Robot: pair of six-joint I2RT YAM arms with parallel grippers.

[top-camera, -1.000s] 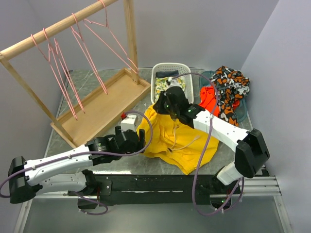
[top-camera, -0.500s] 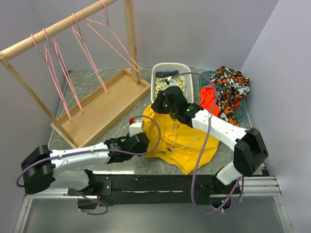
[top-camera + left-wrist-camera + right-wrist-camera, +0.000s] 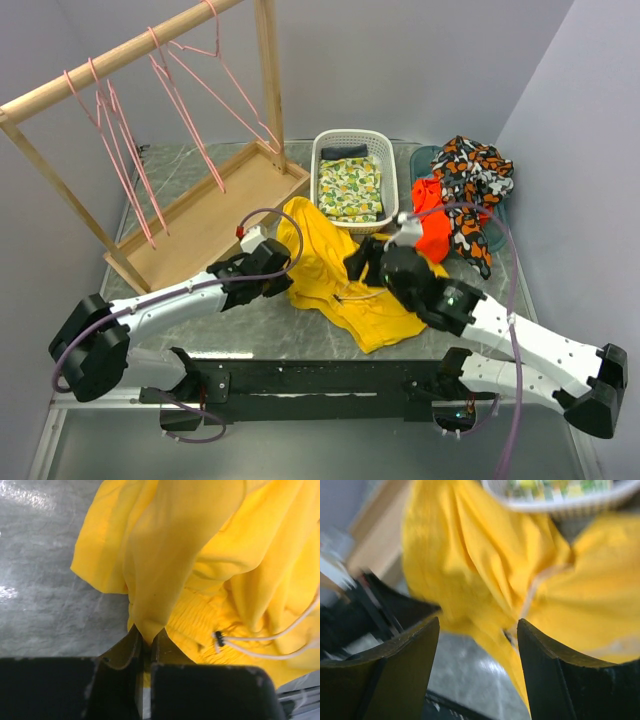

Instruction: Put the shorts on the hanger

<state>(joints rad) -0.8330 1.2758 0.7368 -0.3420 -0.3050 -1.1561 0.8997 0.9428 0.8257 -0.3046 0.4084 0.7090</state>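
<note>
Left wrist: left claw point(image 3: 145, 639) clamps a fold of the shorts point(image 3: 200, 550). Wide-open right claw point(image 3: 477, 630) should grab the waistband point(image 3: 200, 622) and spread it.

Yellow shorts point(image 3: 340, 275) bunched and crumpled on the grey surface point(image 3: 300, 325), lying between the two grippers. One fold at the edge is pinched in the left gripper point(image 3: 145, 640), and the right gripper point(image 3: 477, 625) is close on the opposite side. White drawstring point(image 3: 270, 640) loose by the gathered waistband. Pink wire hanger point(image 3: 248, 97) hangs on the wooden rail, well apart from both grippers.
</note>
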